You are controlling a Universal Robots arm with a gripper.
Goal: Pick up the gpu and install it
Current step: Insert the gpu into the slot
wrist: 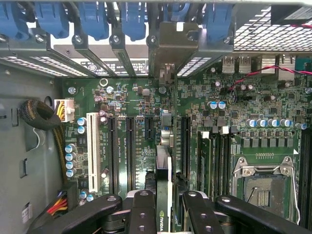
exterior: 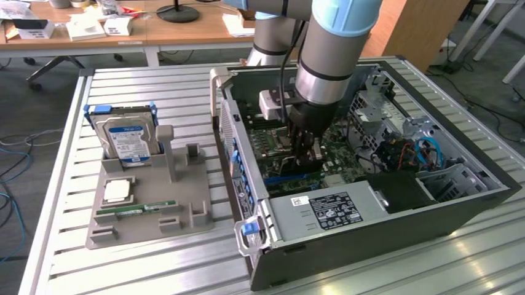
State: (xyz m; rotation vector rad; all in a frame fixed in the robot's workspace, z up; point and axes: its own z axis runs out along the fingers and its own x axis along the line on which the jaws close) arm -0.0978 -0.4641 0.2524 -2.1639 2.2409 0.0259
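Between the gripper point(wrist: 168, 209) fingers point(wrist: 141, 214): gpu point(wrist: 164, 170), clamped edge-on, a very slim card with pale strip and green NVIDIA logo on its near edge. Directly below the tool, motherboard slots point(wrist: 130, 146) inside the case point(exterior: 369, 246); can't tell if it's seated

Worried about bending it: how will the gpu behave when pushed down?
Probably stiff: the gpu stands edge-on between the jaws without sagging. Likely light, being so slim. Its thin edge might tilt sideways if pushed off-line above the motherboard.
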